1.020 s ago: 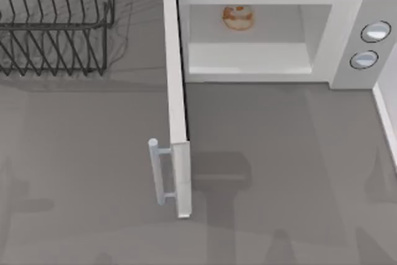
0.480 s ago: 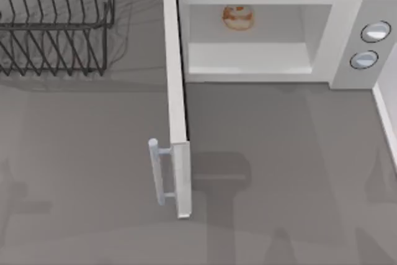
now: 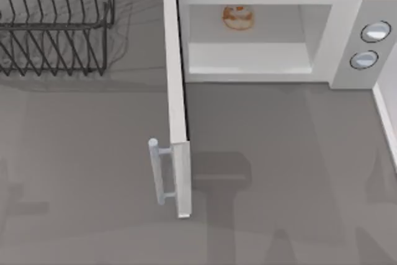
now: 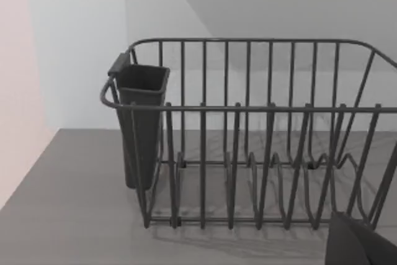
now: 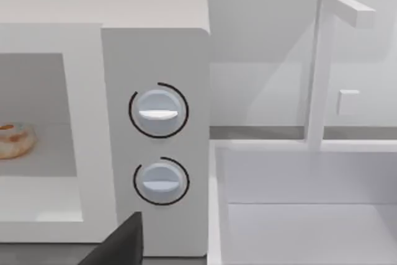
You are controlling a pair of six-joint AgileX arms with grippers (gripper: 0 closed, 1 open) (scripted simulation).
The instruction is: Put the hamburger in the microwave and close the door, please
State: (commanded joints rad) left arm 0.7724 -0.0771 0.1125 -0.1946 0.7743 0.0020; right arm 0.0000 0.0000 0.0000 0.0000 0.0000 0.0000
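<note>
So the hamburger sits at the back of the microwave, the door swung wide open over the surface, can't tell either tool's state.

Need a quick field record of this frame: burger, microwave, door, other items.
hamburger: small round tan-orange bun inside the cavity, toward its back
microwave: large white-grey box at the table's far side, two round silver-blue knobs on its right panel
door: flat grey-white panel swung fully open, bar handle on its left face
rack: dark wire dish rack at far left, dark cup hung on one end
sink: white basin right of the microwave
remaining: close the door
</note>
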